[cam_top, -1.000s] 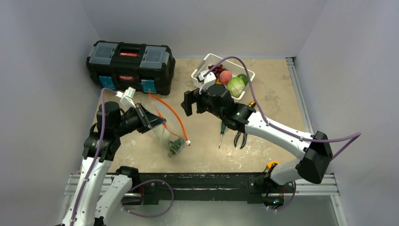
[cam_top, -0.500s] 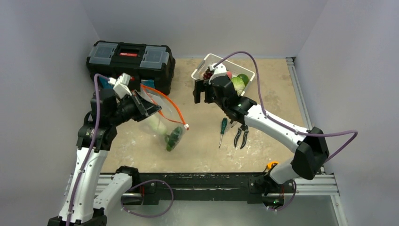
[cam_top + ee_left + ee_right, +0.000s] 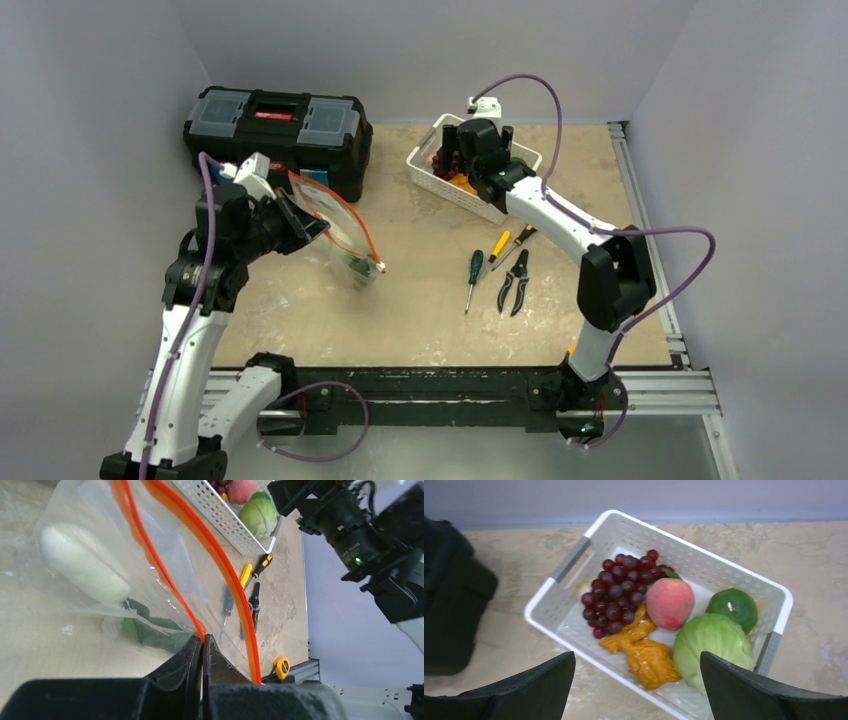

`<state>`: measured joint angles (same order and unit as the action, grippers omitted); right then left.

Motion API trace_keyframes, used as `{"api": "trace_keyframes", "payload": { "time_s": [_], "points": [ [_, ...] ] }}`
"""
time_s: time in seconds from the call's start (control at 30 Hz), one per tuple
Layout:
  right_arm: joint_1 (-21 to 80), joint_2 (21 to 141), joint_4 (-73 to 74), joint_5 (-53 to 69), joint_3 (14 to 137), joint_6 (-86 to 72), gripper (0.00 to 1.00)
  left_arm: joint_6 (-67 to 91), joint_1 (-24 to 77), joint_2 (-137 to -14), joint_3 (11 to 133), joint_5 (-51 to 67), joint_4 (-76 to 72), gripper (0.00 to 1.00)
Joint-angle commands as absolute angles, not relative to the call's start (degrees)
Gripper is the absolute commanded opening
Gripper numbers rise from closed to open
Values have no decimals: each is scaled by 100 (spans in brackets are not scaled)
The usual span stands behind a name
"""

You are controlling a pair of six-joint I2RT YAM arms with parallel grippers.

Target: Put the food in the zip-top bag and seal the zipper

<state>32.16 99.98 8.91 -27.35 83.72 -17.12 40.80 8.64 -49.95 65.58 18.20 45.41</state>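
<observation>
Zip-top bag (image 3: 90, 525) lifted; right tool (image 3: 636, 672) back over white basket (image 3: 694, 547)
The left tool (image 3: 202, 645) clenches the zipper (image 3: 217, 562), white vegetable (image 3: 80, 565) and leafy greens inside; the right tool, released, has swung across, likely to fetch the peach (image 3: 670, 603) next.

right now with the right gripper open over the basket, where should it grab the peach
Take the peach from straight above, closing the right gripper across its round middle. Grapes touch its left side, the cabbage crowds its lower right and the white basket walls ring it, so a side approach looks blocked; only its top is free.
</observation>
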Motion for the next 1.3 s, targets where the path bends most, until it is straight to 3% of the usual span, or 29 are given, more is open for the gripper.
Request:
{"api": "trace_keyframes", "payload": {
  "time_s": [0.0,0.3,0.4,0.8,1.03,1.27],
  "points": [
    [3005,10423,1344,-3632,8959,-1266,96,3670,832,-4515,6657,1202,4282,0],
    [2641,11087,1464,-3785,9002,-1066,99,3038,822,-5516,6474,1358,4006,0],
    [2562,11372,1476,-3957,9038,-1009,99,2905,571,-5848,6422,2023,3980,0],
    [2464,11647,1452,-3730,8827,-1140,98,2681,580,-6049,6009,2924,3586,0],
    [2452,11706,1281,-3790,8851,-1031,77,2646,674,-6081,5968,3045,3521,0],
    [2452,11389,1338,-3823,9174,-776,42,2628,727,-6115,5968,3066,3538,0]
  ]
}}
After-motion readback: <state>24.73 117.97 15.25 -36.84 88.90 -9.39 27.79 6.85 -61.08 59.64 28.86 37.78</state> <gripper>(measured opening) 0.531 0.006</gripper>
